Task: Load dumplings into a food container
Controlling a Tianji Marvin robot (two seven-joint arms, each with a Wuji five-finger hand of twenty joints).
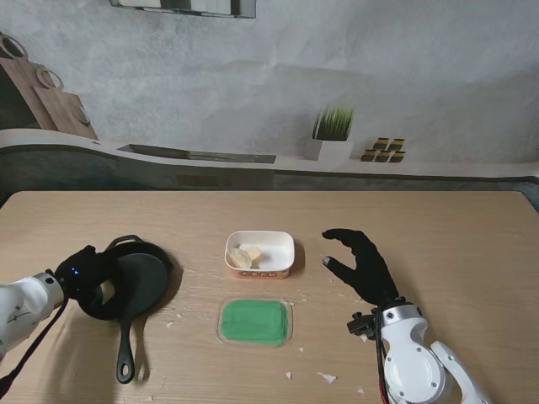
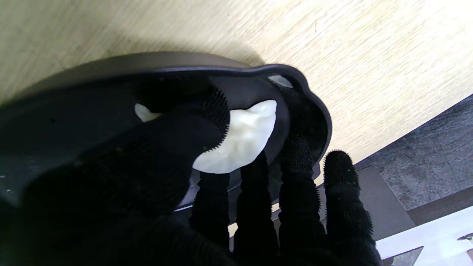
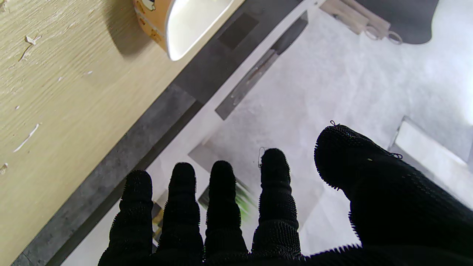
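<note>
While our left hand (image 2: 155,173) sits inside the pan (image 1: 139,278) at the left of the tabletop (image 1: 438,227), its thumb and fingers are closing around a white dumpling (image 2: 240,142) at the pan's left side. We expect a thin grip: the thumb covers one end only, and most of the dumpling bulges free past the fingertips. Lifted too fast, it could pivot out and drop back into the pan or onto the tabletop. Squeezed too hard, the soft skin may tear.

Our container (image 1: 259,254) stands near the middle, to the right of the pan, with a few dumplings already in it. The carry must clear the pan's rim first; a low wrist could catch it, drag the pan and shift its handle toward the green lid (image 1: 255,321), which lies nearer to us than the container. Released too high, the dumpling may bounce off the ones inside or strike the container's rim.

Our right hand (image 1: 364,265) hovers just right of the container, fingers spread, holding nothing. If it drifts left during the drop, it could nudge the container away from the incoming dumpling.
</note>
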